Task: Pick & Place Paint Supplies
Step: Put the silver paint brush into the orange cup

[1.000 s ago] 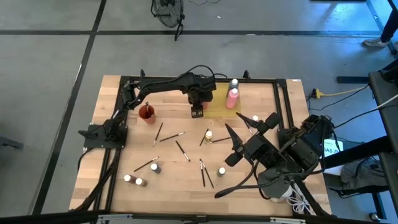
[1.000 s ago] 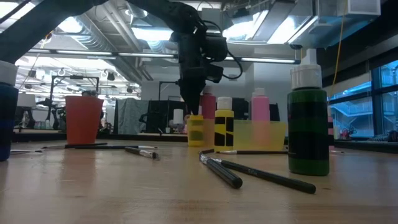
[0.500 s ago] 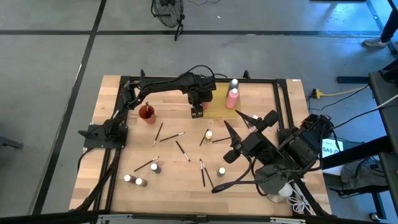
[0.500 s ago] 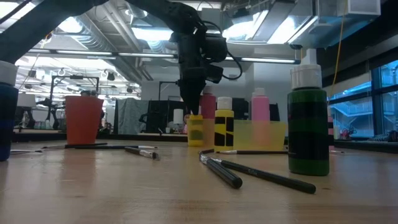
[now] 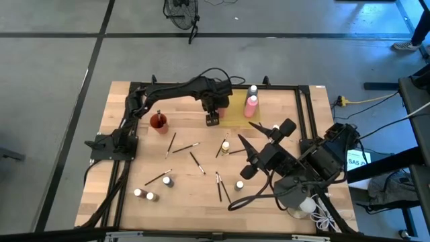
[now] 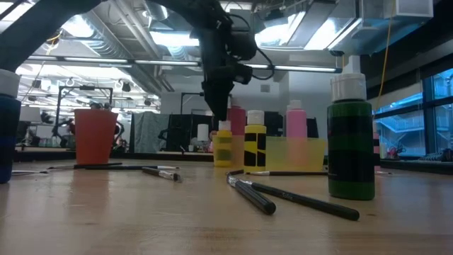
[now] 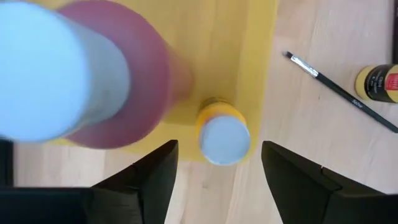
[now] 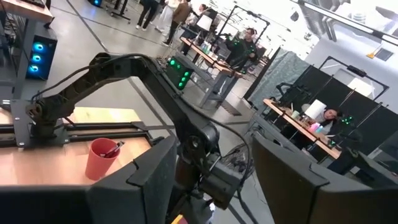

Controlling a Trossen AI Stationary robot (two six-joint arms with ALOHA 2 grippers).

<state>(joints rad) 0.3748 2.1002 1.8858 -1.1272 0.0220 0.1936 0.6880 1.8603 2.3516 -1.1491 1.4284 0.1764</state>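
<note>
A small yellow bottle with a white cap (image 7: 224, 138) stands upright on the near-left edge of the flat yellow tray (image 5: 236, 114). My left gripper (image 7: 219, 180) hangs open just above it, pointing down, one finger to either side and clear of the cap (image 6: 224, 126). A tall pink bottle (image 5: 250, 105) and another bottle (image 5: 253, 89) stand on the same tray. Several brushes (image 5: 197, 161) and small bottles (image 5: 226, 145) lie spread over the wooden table. My right gripper (image 5: 250, 136) is held high over the table's right half, open and pointing level, with nothing in it.
A red cup (image 5: 158, 122) holding something thin stands left of the tray. In the low view, a green bottle (image 6: 350, 142), two dark brushes (image 6: 297, 200) and a blue bottle (image 6: 7, 127) sit near the camera. Black rails (image 5: 306, 114) run along the table's far, left and right sides.
My left gripper has risen straight up off the small yellow bottle, so the white cap now shows below its fingers. The bottle stays upright where it was on the tray.
</note>
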